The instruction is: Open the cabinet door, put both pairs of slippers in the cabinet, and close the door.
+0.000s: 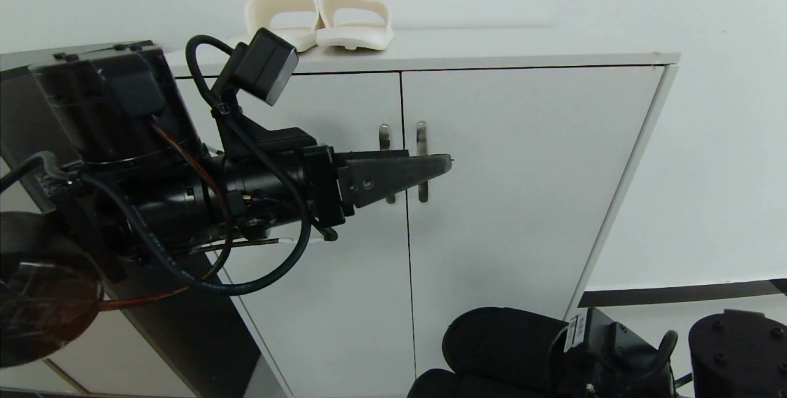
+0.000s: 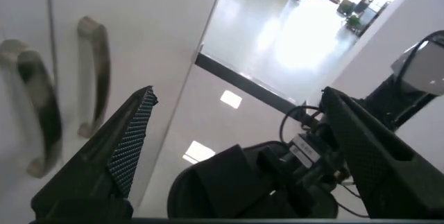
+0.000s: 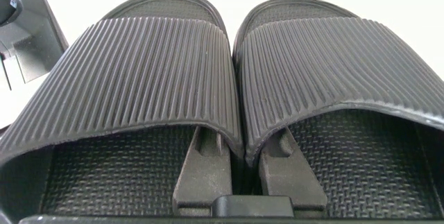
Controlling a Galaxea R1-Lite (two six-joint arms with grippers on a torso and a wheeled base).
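Doors (image 1: 504,170) are sitting shut; nothing stowed yet, by the look of it. Left gripper (image 1: 442,161) is hovering beside the handles (image 1: 422,139), spread wide, holding nothing. Right gripper (image 3: 241,161) is pinching the black slippers (image 3: 159,64) low before the cabinet. White slippers (image 1: 320,19) are lying on the cabinet top, close to its front edge.

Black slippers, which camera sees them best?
The right wrist view. It shows the black slippers close up, ribbed straps side by side, held by the right pincer. The head view catches their rounded ends low down. The left wrist view has a dark rounded shape, possibly them.
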